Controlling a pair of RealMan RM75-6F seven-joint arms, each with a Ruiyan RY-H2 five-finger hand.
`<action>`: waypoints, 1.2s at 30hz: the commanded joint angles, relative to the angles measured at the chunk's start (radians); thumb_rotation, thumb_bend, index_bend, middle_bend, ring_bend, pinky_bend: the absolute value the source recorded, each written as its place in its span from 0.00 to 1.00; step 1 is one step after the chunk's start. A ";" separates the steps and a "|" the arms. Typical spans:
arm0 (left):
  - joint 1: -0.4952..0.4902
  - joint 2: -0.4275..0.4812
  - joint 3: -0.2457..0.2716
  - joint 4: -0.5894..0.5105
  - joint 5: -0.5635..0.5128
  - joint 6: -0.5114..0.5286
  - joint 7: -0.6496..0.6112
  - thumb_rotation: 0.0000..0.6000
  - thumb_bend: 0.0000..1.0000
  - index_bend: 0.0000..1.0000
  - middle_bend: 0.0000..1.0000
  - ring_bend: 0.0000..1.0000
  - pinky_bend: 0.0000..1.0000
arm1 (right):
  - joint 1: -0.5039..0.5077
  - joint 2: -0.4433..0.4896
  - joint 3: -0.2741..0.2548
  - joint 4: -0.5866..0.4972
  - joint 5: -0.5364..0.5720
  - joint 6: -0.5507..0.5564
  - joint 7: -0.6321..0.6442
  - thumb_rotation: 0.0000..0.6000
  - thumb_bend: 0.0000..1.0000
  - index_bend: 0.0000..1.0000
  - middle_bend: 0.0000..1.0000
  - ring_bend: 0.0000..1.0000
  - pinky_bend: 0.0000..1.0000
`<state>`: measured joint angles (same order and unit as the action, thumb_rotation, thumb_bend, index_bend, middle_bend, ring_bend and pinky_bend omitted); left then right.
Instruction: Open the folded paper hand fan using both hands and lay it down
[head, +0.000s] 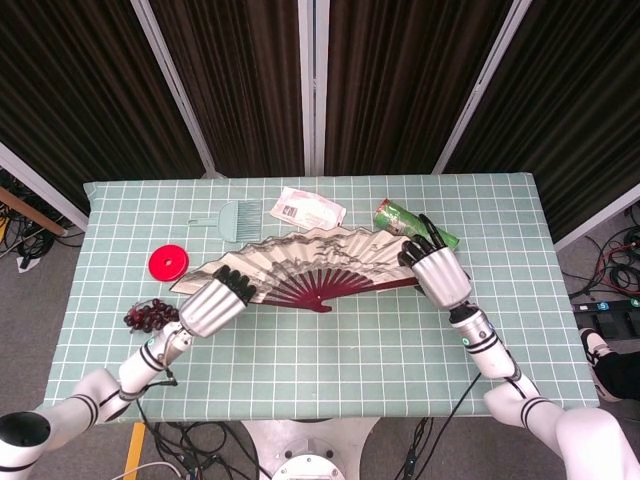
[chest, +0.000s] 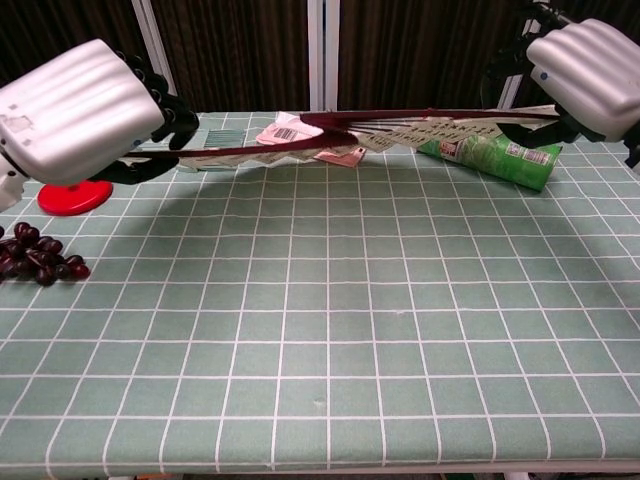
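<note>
The paper fan (head: 300, 265) is spread wide open, beige leaf with dark red ribs, and hangs nearly flat a little above the table. In the chest view the fan (chest: 390, 135) shows almost edge-on. My left hand (head: 214, 304) grips its left end rib, knuckles up. The same left hand (chest: 80, 112) fills the upper left of the chest view. My right hand (head: 438, 273) holds the right end rib, fingers curled over it. From the chest camera that right hand (chest: 585, 75) sits at the upper right.
A green can (chest: 490, 155) lies on its side behind the fan's right end. A pink packet (head: 310, 208) and a teal brush (head: 235, 218) lie at the back. A red disc (head: 167, 263) and dark grapes (chest: 35, 255) sit at the left.
</note>
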<state>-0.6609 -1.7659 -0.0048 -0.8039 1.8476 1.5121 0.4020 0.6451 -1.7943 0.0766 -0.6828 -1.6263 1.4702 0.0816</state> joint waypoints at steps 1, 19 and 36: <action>0.017 0.020 0.009 -0.085 -0.031 -0.062 0.084 1.00 0.32 0.37 0.47 0.45 0.54 | -0.023 -0.010 -0.013 0.004 -0.002 0.012 -0.018 1.00 0.52 0.50 0.35 0.22 0.00; 0.014 0.158 -0.063 -0.584 -0.318 -0.414 0.239 1.00 0.00 0.13 0.13 0.10 0.22 | -0.107 0.237 -0.002 -0.566 0.285 -0.401 -0.359 1.00 0.00 0.00 0.00 0.00 0.00; 0.128 0.385 -0.204 -0.678 -0.498 -0.292 -0.220 1.00 0.00 0.13 0.14 0.10 0.22 | -0.127 0.473 0.070 -0.770 0.290 -0.425 -0.111 1.00 0.00 0.00 0.03 0.00 0.00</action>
<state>-0.5724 -1.4196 -0.1922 -1.4787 1.3722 1.1748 0.2275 0.5535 -1.3503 0.1303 -1.4674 -1.2673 0.9501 -0.1129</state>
